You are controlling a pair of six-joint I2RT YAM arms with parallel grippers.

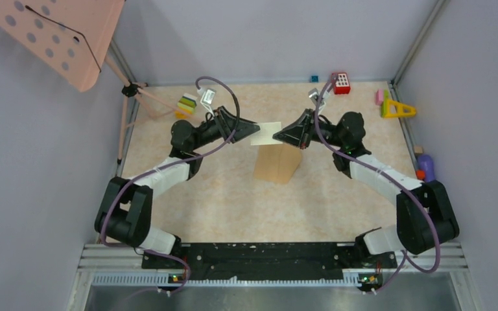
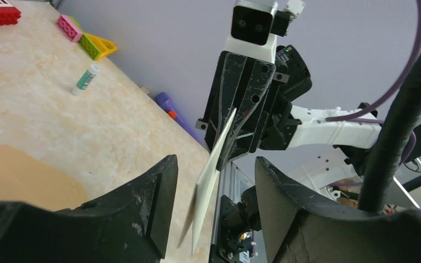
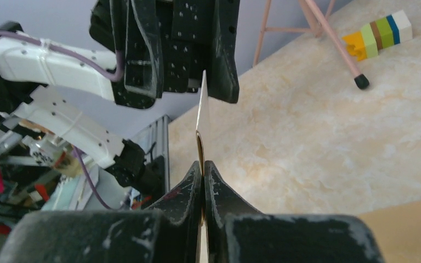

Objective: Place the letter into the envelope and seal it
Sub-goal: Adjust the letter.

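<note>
The right tool [image 3: 203, 167] is clamped on one end of the letter [image 1: 266, 133], while the left tool [image 2: 215, 167] stands apart around the other end. The sheet spans tool to tool in the air. The envelope [image 1: 277, 165] lies on the bench [image 1: 201, 194] just below, toward the arm bases.

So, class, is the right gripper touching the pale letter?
Touching. In the right wrist view, the right gripper is pinched shut on the near edge of the letter, no gap showing.
</note>
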